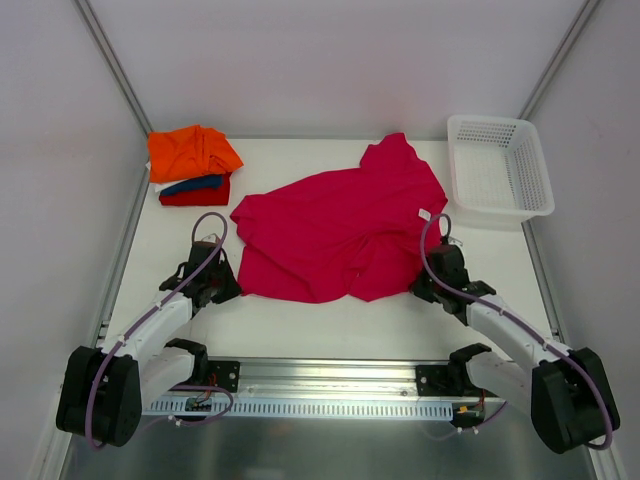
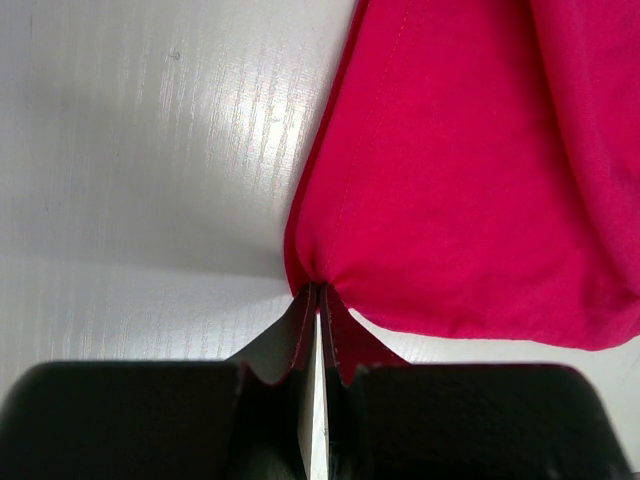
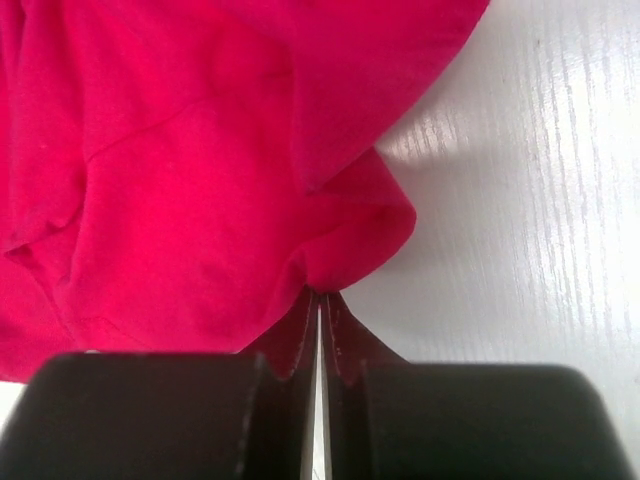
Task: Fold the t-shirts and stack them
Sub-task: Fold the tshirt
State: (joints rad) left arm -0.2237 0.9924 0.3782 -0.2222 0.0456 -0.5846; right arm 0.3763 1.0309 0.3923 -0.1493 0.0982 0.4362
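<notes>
A large magenta-pink t-shirt [image 1: 340, 225] lies crumpled and spread across the middle of the table. My left gripper [image 1: 232, 284] is shut on its near left corner, the cloth [image 2: 450, 180] bunching at the fingertips [image 2: 318, 292]. At the shirt's near right edge, my right gripper [image 1: 420, 285] is shut on a fold of the cloth [image 3: 200, 180], pinched at its tips [image 3: 320, 295]. Folded t-shirts sit stacked at the far left: orange [image 1: 192, 152] on top, dark blue [image 1: 193, 184] and red [image 1: 197, 196] beneath.
A white plastic mesh basket [image 1: 499, 167] stands at the far right corner. Grey walls close in the table on the left, the back and the right. A metal rail [image 1: 320, 385] with both arm bases runs along the near edge.
</notes>
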